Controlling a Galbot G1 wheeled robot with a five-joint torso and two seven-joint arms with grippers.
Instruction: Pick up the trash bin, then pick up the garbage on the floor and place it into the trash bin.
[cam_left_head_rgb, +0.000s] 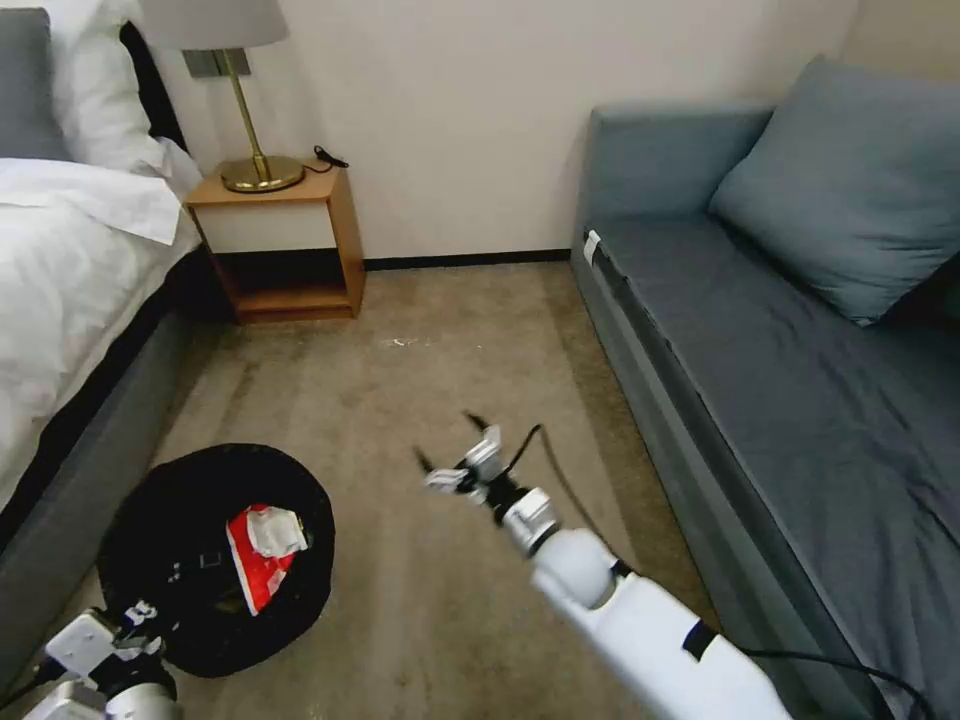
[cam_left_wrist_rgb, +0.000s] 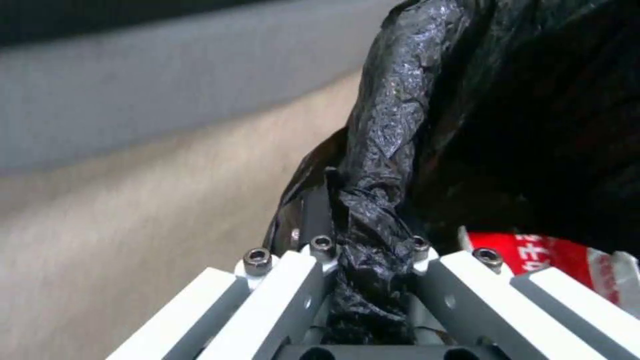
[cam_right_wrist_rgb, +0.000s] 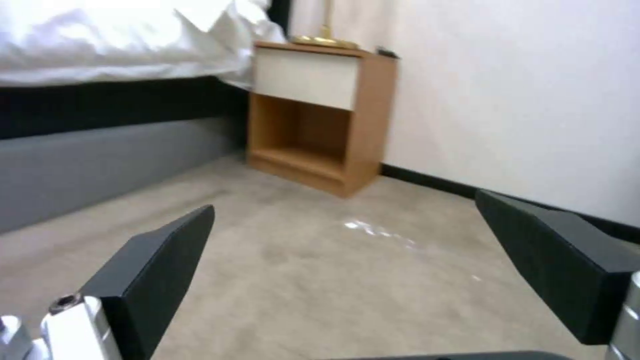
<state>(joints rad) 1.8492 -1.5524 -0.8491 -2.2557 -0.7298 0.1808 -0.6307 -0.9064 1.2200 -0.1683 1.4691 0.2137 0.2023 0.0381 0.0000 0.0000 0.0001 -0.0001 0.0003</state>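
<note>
While the left gripper (cam_left_wrist_rgb: 370, 265) clamped a bunched fold of the black liner at the rim, the trash bin (cam_left_head_rgb: 150, 540) sat low at the robot's left, close beside the grey bed base (cam_left_head_rgb: 60, 520). Whether the bin rested on the carpet (cam_left_head_rgb: 420, 380) or hung just clear of it could not be told. A red-white wrapper (cam_left_head_rgb: 262, 555) lay inside, on the liner.

The right gripper (cam_left_head_rgb: 455, 450) hovered over open carpet near the middle of the floor, fingers spread wide, nothing between them. The right wrist view looked toward the nightstand (cam_right_wrist_rgb: 320, 115), with a small pale glinting patch (cam_right_wrist_rgb: 377, 231) on the carpet ahead; too indistinct to name.

Handling, as judged: the liner was thin, crinkly and slick, so a pinch on plastic alone might slip or tear. Better hold takes rim and liner together. The bin looked light but wide, likely to tip when held from one side. The wrapper was light and soft.
</note>
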